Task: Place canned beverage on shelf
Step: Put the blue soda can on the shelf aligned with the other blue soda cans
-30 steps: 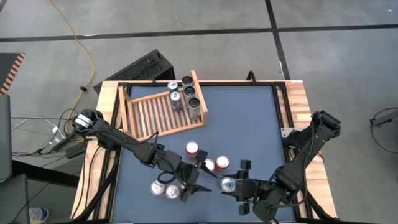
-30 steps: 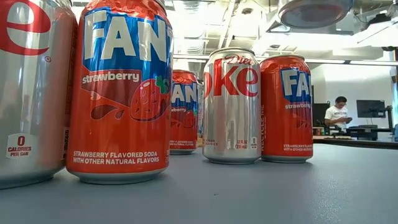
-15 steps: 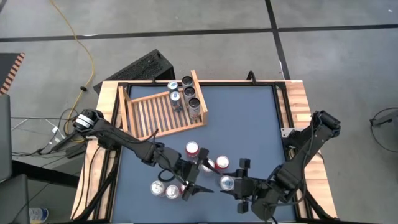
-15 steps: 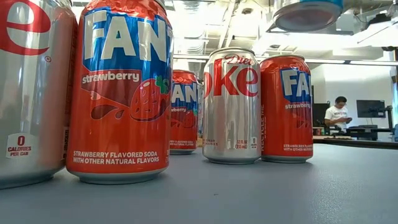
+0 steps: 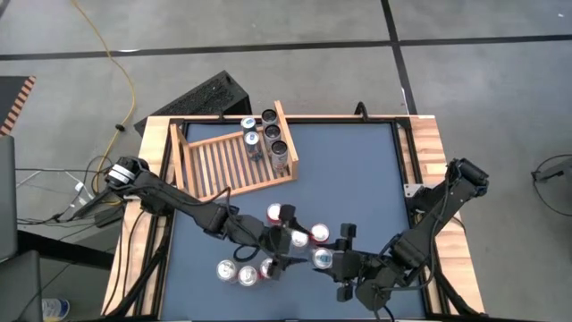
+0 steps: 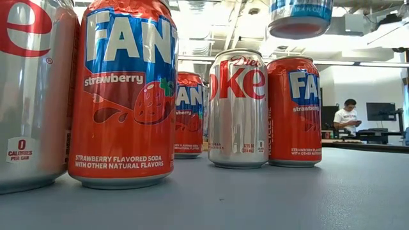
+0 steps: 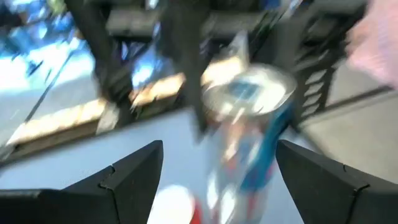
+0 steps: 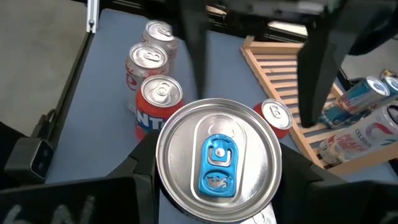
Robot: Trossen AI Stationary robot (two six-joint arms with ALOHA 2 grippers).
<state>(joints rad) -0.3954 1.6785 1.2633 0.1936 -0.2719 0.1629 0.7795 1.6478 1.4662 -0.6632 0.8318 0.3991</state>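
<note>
A silver canned beverage with a blue tab is held up by my right gripper, which is shut on it near the table's front. Its bottom hangs well above the table. My left gripper stands open just left of it, pointing at the can without touching it. The light-wood slatted shelf lies at the far left, with several cans standing at its right end. My right gripper pinches the can's side wall just under the top rim, one finger on each side. The fingers come slanting down from the table's near right. The can stands upright, lifted clear of the table.
Loose cans stand on the blue mat under and around both grippers: red ones and silver ones, seen close up in the low view. A black ridged box sits beyond the far left corner.
My left gripper has turned and shifted toward the table's back, closer to the held can. My right gripper has brought the can a little toward the left gripper, and its bottom shows lower in the low view than before.
</note>
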